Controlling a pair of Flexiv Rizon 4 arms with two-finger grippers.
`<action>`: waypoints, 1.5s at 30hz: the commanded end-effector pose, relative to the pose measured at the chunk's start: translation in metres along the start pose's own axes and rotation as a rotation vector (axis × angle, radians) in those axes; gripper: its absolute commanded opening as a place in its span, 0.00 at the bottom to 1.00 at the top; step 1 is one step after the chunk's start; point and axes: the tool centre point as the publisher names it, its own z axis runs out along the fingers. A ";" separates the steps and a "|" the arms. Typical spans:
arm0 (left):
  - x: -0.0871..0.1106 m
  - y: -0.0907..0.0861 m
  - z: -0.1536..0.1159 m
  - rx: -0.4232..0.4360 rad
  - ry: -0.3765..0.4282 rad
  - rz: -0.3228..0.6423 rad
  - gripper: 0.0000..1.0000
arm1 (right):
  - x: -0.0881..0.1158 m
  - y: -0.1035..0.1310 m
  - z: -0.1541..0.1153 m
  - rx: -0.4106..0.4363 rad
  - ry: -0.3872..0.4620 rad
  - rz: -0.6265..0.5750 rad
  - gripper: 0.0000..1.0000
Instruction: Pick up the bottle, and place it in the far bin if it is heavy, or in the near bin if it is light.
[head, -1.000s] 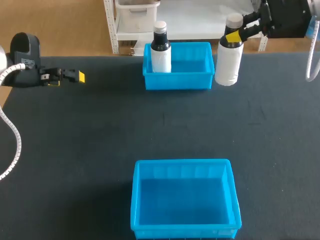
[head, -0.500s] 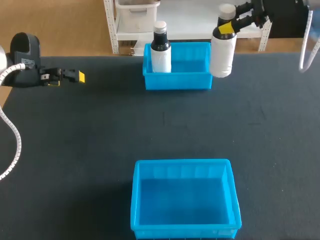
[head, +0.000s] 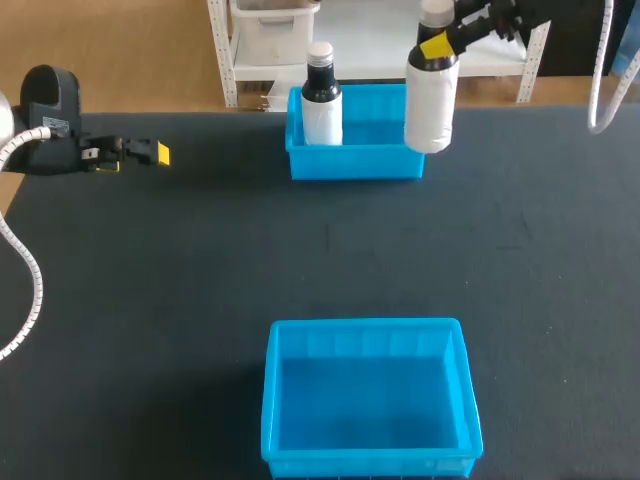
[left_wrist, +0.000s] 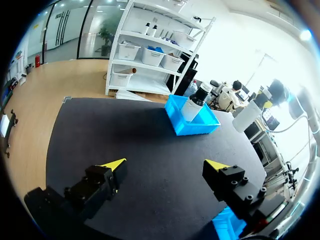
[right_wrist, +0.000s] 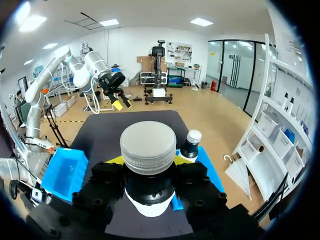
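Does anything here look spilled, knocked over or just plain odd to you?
Nothing stands out. The white plastic bottle with the grey cap hangs roughly upright in the right gripper, at the right end of the far blue plastic bin. A black-necked white bottle stands upright inside that bin. No spills show.

Black wrists (head: 50, 100), yellow-tipped fingers (head: 160, 154), white ribbed cables (head: 22, 143).

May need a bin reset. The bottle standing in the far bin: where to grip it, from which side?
Grip the black neck just under the cap, fingers level, coming from the left. The bottle stands upright at the far bin's left end; its walls cover the lower body. The right gripper holds the other bottle by the bin's right end, so that side looks crowded.
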 end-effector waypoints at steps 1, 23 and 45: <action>0.000 0.000 0.000 0.000 0.000 0.000 1.00 | -0.003 0.038 -0.003 0.043 -0.010 -0.004 0.00; 0.000 0.000 0.000 0.000 0.000 0.000 1.00 | 0.017 0.158 -0.010 -0.059 -0.030 -0.059 0.00; 0.000 0.000 0.000 0.000 0.000 0.000 1.00 | 0.008 0.259 0.018 -0.134 -0.056 -0.080 0.00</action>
